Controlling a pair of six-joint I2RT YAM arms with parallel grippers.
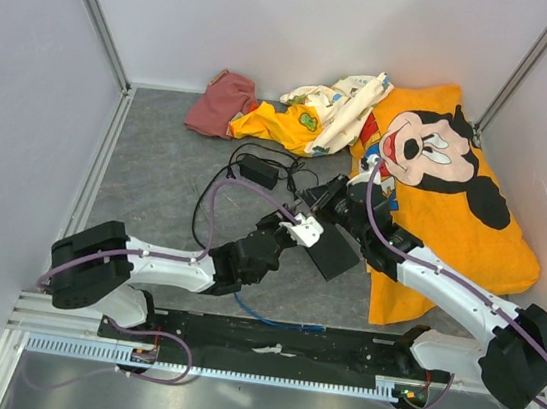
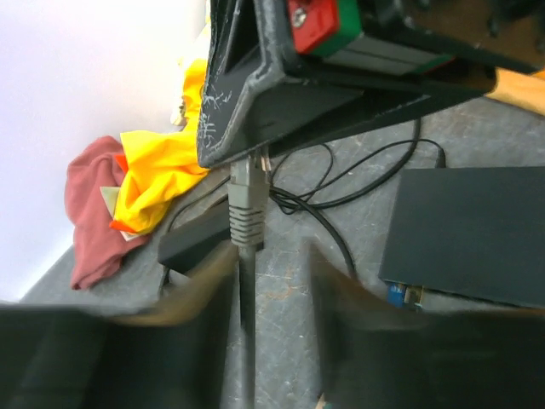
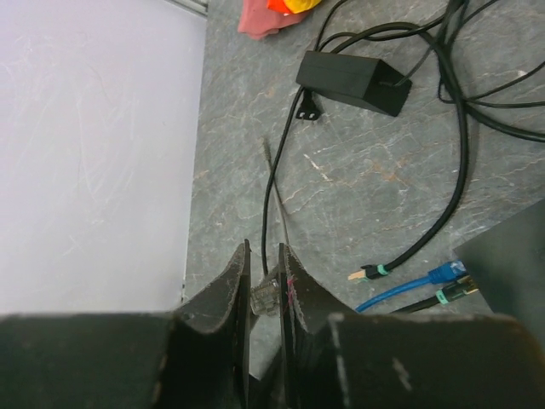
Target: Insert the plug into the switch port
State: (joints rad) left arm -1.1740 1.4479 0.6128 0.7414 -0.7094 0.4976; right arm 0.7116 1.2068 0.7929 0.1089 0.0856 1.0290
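Observation:
The plug (image 3: 444,273) is the clear connector with the grey boot. The blue end of a thin blue cable lies at the near corner of the black switch (image 1: 332,255) (image 3: 511,273). A blue spot (image 2: 396,294) shows on the switch's face (image 2: 468,230); whether it sits in a port I cannot tell. My right gripper (image 3: 264,247) (image 1: 301,193) is shut on the plug, which is on a dark cable. My left gripper (image 2: 272,256) (image 1: 273,248) straddles that dark cable just below the boot, its blurred jaws standing apart.
A black power adapter (image 1: 258,172) (image 3: 353,81) and loops of black cable (image 3: 460,145) lie behind the switch. Two thin black cables end in green tape (image 3: 375,272) beside the blue cable's end. Clothes (image 1: 295,117) and an orange Mickey cloth (image 1: 449,177) cover the back and right.

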